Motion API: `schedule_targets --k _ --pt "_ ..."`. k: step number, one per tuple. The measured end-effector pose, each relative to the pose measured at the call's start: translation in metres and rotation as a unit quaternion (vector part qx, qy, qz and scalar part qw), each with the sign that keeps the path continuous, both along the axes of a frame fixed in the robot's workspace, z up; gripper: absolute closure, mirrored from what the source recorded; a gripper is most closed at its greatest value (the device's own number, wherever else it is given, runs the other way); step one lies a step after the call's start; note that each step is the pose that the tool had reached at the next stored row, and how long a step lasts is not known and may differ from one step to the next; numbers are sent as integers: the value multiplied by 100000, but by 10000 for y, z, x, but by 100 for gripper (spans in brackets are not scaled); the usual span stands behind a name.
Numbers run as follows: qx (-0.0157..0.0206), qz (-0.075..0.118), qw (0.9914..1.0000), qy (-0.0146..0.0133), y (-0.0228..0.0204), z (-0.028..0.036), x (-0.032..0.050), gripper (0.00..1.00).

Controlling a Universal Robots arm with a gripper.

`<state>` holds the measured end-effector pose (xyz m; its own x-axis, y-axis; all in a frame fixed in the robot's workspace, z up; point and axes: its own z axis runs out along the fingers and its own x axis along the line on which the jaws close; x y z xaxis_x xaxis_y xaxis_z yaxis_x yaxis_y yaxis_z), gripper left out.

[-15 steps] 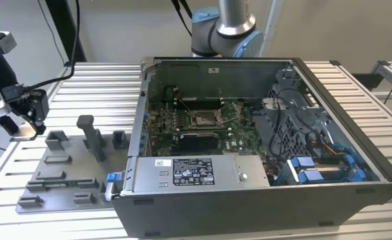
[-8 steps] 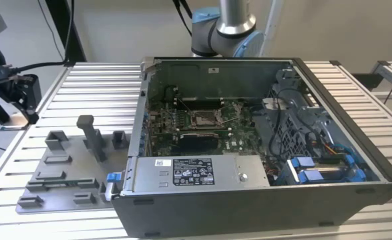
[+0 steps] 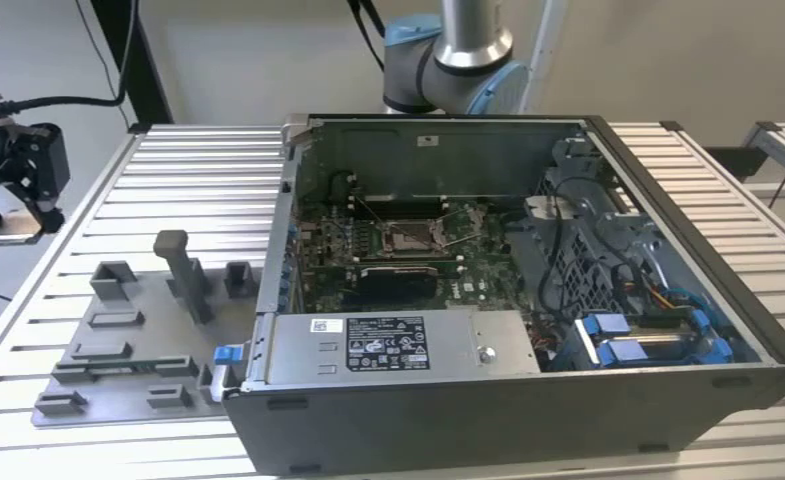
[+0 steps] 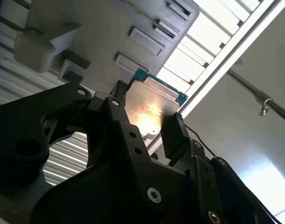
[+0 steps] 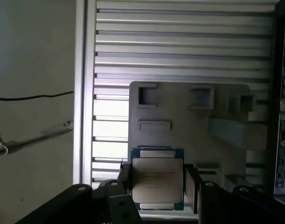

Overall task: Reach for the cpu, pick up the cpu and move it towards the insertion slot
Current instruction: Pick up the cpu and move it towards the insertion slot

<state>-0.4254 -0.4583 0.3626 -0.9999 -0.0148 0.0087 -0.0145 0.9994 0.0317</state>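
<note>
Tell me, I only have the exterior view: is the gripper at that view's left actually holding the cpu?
Observer: Yes; in both wrist views the gripper is shut on the cpu, gripping two opposite edges.
Operator: Which face shows?
Observer: In the first wrist view its silvery metal face is toward the camera, with a green-blue rim.
Operator: What lies behind it there?
Observer: The grey fixture plate on the slatted table.

Ribbed metal tabletop (image 3: 185, 175) carrying a grey fixture plate (image 3: 159, 340) studded with blocks, toward the exterior view's left, and an open computer case (image 3: 499, 425) just beside it, spanning the centre and the exterior view's right.
</note>
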Motion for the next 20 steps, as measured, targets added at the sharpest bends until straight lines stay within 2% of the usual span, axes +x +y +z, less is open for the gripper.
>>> schedule_targets --k 3,12,18,20 --pt "-380 -2 99999 -87 1 66 0 100" --pt "-400 3 99999 -100 1 69 15 100" --pt "-379 7 99999 -112 1 67 263 100" --pt "-303 4 99999 -352 1 68 333 100"
